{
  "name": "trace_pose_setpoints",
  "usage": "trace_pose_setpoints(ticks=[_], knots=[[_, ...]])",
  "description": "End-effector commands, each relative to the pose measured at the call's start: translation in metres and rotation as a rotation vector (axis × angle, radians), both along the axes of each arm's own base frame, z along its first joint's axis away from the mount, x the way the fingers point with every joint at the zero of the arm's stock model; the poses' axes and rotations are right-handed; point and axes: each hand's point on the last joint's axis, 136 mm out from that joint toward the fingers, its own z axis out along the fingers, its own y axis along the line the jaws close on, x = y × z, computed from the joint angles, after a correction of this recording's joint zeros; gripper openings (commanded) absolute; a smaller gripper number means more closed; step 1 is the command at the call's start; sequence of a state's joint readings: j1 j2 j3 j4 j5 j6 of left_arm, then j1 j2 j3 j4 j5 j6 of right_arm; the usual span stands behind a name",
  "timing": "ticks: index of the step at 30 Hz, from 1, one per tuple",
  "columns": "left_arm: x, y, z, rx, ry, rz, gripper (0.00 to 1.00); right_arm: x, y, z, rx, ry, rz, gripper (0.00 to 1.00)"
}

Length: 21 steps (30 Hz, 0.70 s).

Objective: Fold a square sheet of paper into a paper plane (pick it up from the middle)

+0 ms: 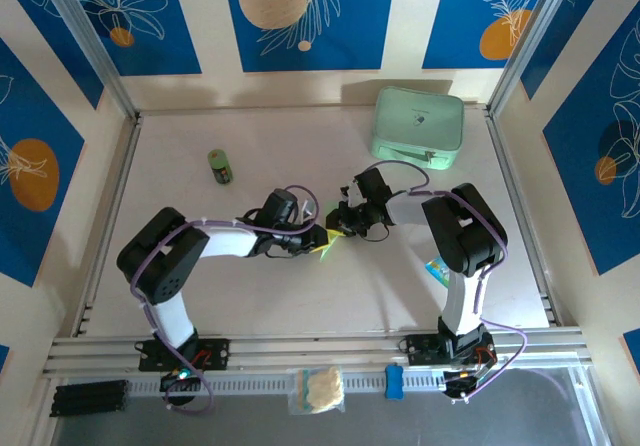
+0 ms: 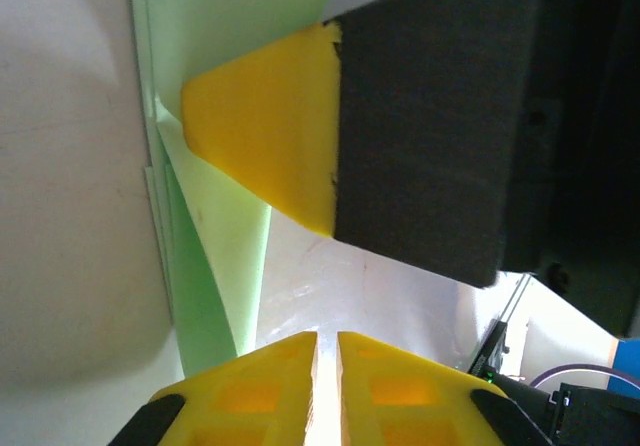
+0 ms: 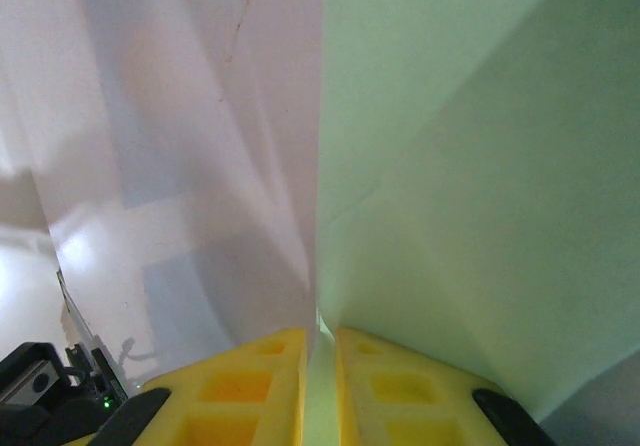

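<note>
The sheet of paper [image 1: 327,243] is folded into several pale green layers and is held up at the table's middle, between the two grippers. In the right wrist view the paper [image 3: 470,166] runs down into the narrow gap of my right gripper [image 3: 320,331], which is shut on it. The left wrist view shows my left gripper [image 2: 327,336] with its yellow fingers nearly touching and only light in the slit. There the paper [image 2: 215,226] hangs to the left, with one yellow finger [image 2: 270,126] of the right gripper lying against it. From above, the left gripper [image 1: 318,238] and right gripper [image 1: 340,228] almost meet.
A mint-green case [image 1: 418,124] stands at the back right. A small green bottle [image 1: 220,166] stands at the back left. A blue packet [image 1: 437,269] lies by the right arm. A bag [image 1: 315,388] and a blue object [image 1: 394,381] sit on the front rail.
</note>
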State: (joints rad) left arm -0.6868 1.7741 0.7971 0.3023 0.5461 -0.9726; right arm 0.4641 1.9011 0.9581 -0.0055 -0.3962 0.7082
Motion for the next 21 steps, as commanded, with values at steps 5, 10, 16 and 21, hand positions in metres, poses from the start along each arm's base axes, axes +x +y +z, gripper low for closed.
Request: trace_pose_setpoints(ticks=[5,10,16,21], knots=[[-0.007,-0.008,-0.008,-0.005,0.03,-0.024,0.14,-0.011,-0.007,-0.016,-0.07,0.058,-0.012,0.17],[-0.014,-0.007,-0.018,0.017,0.058,-0.032,0.14,-0.012,-0.008,-0.018,-0.076,0.065,-0.015,0.17],[-0.019,-0.005,-0.026,0.033,0.076,-0.032,0.14,-0.013,-0.009,-0.019,-0.082,0.069,-0.016,0.16],[-0.023,-0.003,-0.032,0.049,0.092,-0.036,0.14,-0.013,-0.01,-0.02,-0.089,0.072,-0.019,0.16]])
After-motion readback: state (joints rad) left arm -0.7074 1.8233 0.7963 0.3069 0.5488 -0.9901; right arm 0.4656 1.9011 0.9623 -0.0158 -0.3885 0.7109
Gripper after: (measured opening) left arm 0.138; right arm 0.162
